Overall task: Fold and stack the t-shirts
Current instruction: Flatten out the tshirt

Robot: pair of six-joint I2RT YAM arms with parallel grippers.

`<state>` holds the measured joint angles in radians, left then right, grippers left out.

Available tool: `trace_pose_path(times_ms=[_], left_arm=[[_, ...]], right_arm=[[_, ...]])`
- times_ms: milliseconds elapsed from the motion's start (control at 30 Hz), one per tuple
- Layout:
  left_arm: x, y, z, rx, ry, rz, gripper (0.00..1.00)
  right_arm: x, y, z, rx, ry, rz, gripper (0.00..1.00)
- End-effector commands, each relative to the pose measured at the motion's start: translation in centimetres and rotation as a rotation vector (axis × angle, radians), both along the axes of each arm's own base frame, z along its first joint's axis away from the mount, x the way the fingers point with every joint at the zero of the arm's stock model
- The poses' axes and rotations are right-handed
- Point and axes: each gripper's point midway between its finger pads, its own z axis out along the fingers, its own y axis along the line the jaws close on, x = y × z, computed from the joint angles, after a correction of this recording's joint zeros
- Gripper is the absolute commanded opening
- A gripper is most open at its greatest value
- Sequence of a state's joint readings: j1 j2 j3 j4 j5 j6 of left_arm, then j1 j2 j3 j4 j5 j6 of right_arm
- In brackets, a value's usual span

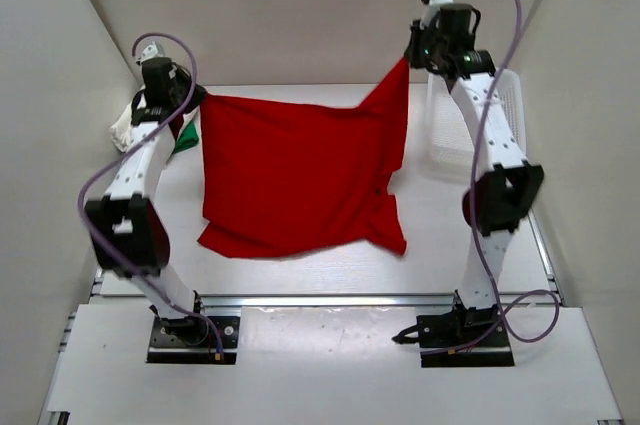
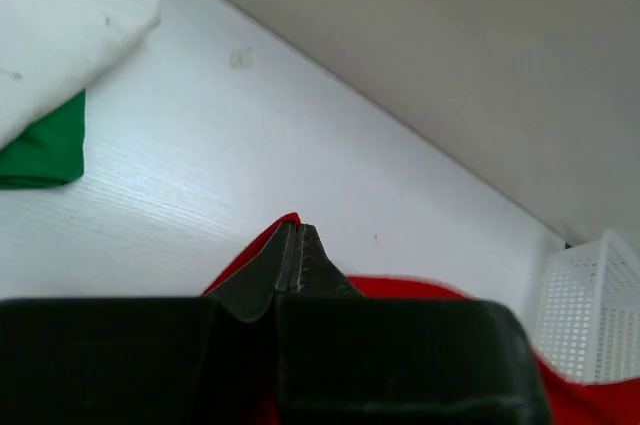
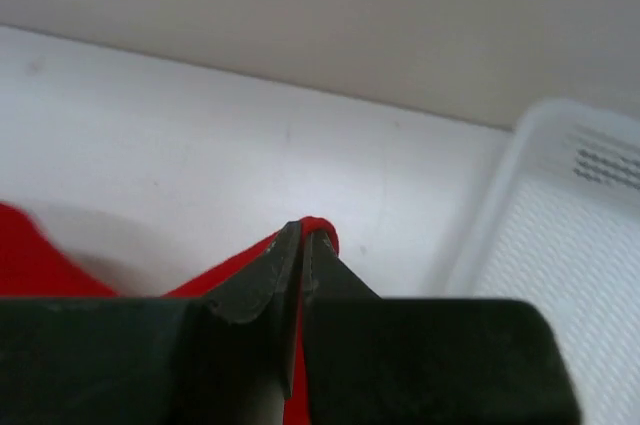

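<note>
Red t-shirt (image 1: pixel 300 175) hangs spread between the arms, hem trailing on the table (image 1: pixel 300 273); left gripper (image 2: pixel 298 245) and right gripper (image 3: pixel 303 240) each pinch a top corner, fully closed. White t-shirt (image 2: pixel 60 15) and green t-shirt (image 2: pixel 45 145) look folded, far left; only red is left. Mind the basket (image 1: pixel 500 115) at right; use the bare table nearer you

A robotics lab's test cell: a white desk (image 1: pixel 300 277) boxed in by plain off-white wall panels (image 1: pixel 300 5), a white-and-black left robot arm (image 1: pixel 135 170) and matching right robot arm (image 1: pixel 490 135) bolted at its near edge, purple cables (image 1: pixel 160 35) looping from both.
</note>
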<state>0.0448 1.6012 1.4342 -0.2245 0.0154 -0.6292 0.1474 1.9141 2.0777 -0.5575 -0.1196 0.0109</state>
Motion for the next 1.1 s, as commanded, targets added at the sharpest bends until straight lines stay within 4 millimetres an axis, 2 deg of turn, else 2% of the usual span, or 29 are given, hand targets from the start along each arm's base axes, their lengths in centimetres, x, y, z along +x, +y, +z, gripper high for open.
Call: trace_pose_path(times_ms=[0, 33, 67, 100, 167, 200, 233, 267, 300, 367, 433, 500, 533, 567, 600, 633, 700, 733, 767, 800, 833, 867, 900, 933, 967, 1000, 1033, 1067], left_arm=[[2.7, -1.4, 6.3, -0.010, -0.117, -0.054, 0.00], [3.7, -1.5, 8.7, -0.007, -0.170, -0.052, 0.00], [4.1, -1.5, 12.2, -0.008, -0.233, -0.051, 0.00], [4.1, -1.7, 13.3, -0.022, -0.249, -0.070, 0.00], [4.4, -1.3, 18.3, -0.041, -0.349, -0.075, 0.00], [4.3, -0.2, 19.0, -0.049, -0.357, -0.057, 0.00], [3.8, -0.1, 20.8, -0.051, -0.400, -0.059, 0.00], [3.3, 0.5, 22.2, -0.051, -0.432, -0.043, 0.00], [2.9, 1.4, 23.0, -0.045, -0.451, -0.025, 0.00], [2.8, 2.2, 23.2, -0.024, -0.453, -0.002, 0.00], [2.7, 3.1, 22.6, -0.027, -0.444, 0.013, 0.00], [2.5, 3.4, 20.9, -0.036, -0.416, 0.018, 0.00], [2.0, 3.6, 21.1, -0.025, -0.424, 0.023, 0.00], [2.1, 3.4, 19.8, -0.016, -0.403, 0.033, 0.00], [1.6, 3.5, 18.7, -0.013, -0.380, 0.039, 0.00], [1.6, 3.5, 18.2, -0.004, -0.380, 0.045, 0.00], [0.5, 3.3, 15.8, 0.010, -0.344, 0.059, 0.00], [-0.6, 3.2, 16.4, 0.023, -0.365, 0.072, 0.00], [-0.8, 3.2, 13.6, 0.022, -0.324, 0.073, 0.00], [-1.9, 2.7, 11.4, 0.022, -0.291, 0.065, 0.00], [-3.1, 3.2, 11.7, 0.026, -0.312, 0.093, 0.00], [-3.6, 2.8, 8.2, 0.024, -0.258, 0.095, 0.00], [-4.8, 2.7, 4.7, 0.022, -0.198, 0.096, 0.00], [-6.1, 2.6, 1.6, 0.029, -0.145, 0.099, 0.00], [-6.9, 3.1, -0.3, 0.039, -0.102, 0.119, 0.00], [-8.4, 3.1, -3.2, 0.026, -0.056, 0.112, 0.00], [-9.9, 2.8, -6.7, -0.011, 0.007, 0.097, 0.00], [-11.4, 3.5, -10.0, -0.036, 0.067, 0.117, 0.00]], right_arm=[[2.1, 1.1, 10.8, 0.163, -0.238, 0.104, 0.00], [2.1, 0.9, 12.6, 0.198, -0.302, 0.116, 0.00], [1.6, 0.6, 14.1, 0.244, -0.328, 0.118, 0.00], [1.6, 0.3, 15.7, 0.259, -0.377, 0.111, 0.00], [-0.6, 0.0, 21.5, 0.260, -0.519, 0.116, 0.00], [-1.1, -0.4, 22.8, 0.267, -0.556, 0.112, 0.00], [-2.8, -1.0, 25.1, 0.276, -0.614, 0.118, 0.00], [-4.1, -1.6, 26.1, 0.287, -0.631, 0.114, 0.00], [-4.2, -2.2, 26.7, 0.277, -0.656, 0.098, 0.00], [-6.2, -2.7, 28.6, 0.265, -0.699, 0.107, 0.00], [-7.1, -3.0, 28.1, 0.262, -0.667, 0.112, 0.00], [-6.6, -3.0, 25.6, 0.192, -0.612, 0.069, 0.00], [-5.8, -2.8, 23.0, 0.176, -0.549, 0.056, 0.00], [-6.0, -2.9, 22.4, 0.165, -0.537, 0.052, 0.00], [-5.8, -2.7, 20.1, 0.158, -0.487, 0.050, 0.00], [-5.7, -2.8, 19.0, 0.145, -0.469, 0.037, 0.00], [-6.0, -2.6, 13.2, 0.115, -0.359, 0.017, 0.00], [-6.3, -2.5, 12.2, 0.109, -0.361, 0.012, 0.00], [-7.1, -2.5, 9.3, 0.104, -0.321, 0.008, 0.00], [-8.3, -2.3, 5.8, 0.104, -0.255, 0.006, 0.00], [-8.8, -2.3, 1.8, 0.092, -0.191, -0.002, 0.01], [-9.8, -2.1, 1.0, 0.091, -0.186, -0.002, 0.00], [-11.0, -1.9, -2.5, 0.102, -0.109, -0.002, 0.01], [-12.5, -1.6, -4.8, 0.119, -0.053, 0.007, 0.01], [-13.4, -1.4, -6.5, 0.141, -0.009, 0.001, 0.00], [-15.1, -1.2, -9.4, 0.145, 0.058, 0.002, 0.00], [-17.2, -0.3, -11.8, 0.166, 0.121, 0.014, 0.00], [-18.8, 0.6, -14.0, 0.179, 0.169, 0.027, 0.00]])
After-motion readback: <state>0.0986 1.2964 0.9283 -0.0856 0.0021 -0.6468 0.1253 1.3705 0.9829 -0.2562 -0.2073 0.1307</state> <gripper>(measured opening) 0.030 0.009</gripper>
